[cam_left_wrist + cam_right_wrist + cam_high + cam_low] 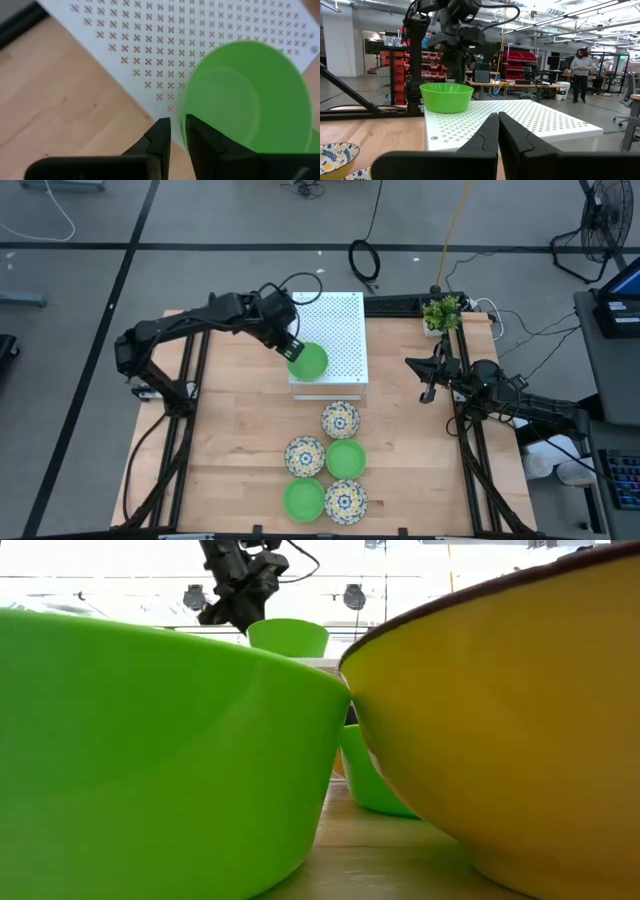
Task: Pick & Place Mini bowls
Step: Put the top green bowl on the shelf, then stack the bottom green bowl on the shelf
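Left end effector (291, 348): at the near left corner of the white perforated box (335, 330), at the rim of a green bowl (308, 361). In the left wrist view its 2 fingers (159, 142) stand a narrow gap apart just beside the bowl's rim; whether they pinch the rim or have let it go cannot be told.
Green bowl on the box: upright on the box top near its front left corner; the right wrist view shows it (446, 97) resting flat on the perforated surface with the left arm above it.
Right end effector (430, 385): closed, holding nothing, hovering near the desk's right edge, well apart from the bowls; the right wrist view shows its fingers (487, 135) pressed together.
Bowls on the desk (230, 440): 5 in a cluster in front of the box.
Patterned bowls: 3, white with yellow-and-blue flowers; 1 nearest the box (340, 419), 1 to the left in the middle row (304, 456), 1 at the front right (344, 500).
Green bowls on the desk: 2; 1 in the middle row on the right (346, 459), 1 at the front left (303, 498).
Spacing: neighbouring bowls touch or sit just beside each other.
Potted plant (442, 312): at the desk's far right corner.
Background: a person (580, 67) stands far off in the room, seen from the right wrist.
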Tool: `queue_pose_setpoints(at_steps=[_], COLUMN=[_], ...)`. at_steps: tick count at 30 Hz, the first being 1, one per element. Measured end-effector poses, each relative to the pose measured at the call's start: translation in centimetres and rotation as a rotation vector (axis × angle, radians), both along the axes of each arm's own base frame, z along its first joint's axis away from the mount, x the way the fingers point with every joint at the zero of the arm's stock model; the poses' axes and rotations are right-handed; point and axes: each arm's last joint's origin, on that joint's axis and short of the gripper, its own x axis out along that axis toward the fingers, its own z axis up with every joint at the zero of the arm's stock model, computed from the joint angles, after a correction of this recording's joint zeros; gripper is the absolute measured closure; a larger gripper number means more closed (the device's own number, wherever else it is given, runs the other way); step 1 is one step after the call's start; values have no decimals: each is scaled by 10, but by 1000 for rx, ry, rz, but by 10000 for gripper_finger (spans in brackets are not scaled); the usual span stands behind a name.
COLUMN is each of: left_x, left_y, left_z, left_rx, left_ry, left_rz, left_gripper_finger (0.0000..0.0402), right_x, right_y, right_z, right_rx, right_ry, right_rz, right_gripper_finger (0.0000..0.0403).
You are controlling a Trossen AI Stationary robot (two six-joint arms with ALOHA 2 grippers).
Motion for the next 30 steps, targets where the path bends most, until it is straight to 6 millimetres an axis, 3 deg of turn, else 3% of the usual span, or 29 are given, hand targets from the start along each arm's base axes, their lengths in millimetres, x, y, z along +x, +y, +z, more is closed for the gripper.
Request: queue_pose_setpoints(at_steps=[7,14,18,22,26,30], left_x=[-17,-17,-10,3,19,29], left_y=[-17,-66,-107,-160,-214,-252], left_z=[29,60,69,72,55,32], left_rx=[47,102,138,231,300,291], left_ry=[-120,-340,-438,-541,-549,-504], left_rz=[-51,-259,-395,-555,-755,-793], left_gripper_finger=[339,338,318,271,224,198], right_x=[0,0,0,0,0,0], right_y=[0,0,0,0,0,0], right_z=[0,0,0,0,0,0], right_rx=[0,0,0,0,0,0], right_ry=[0,-1,0,-1,-1,0], right_rz=[0,-1,0,0,-1,0], right_gripper_finger=[403,403,403,403,403,403])
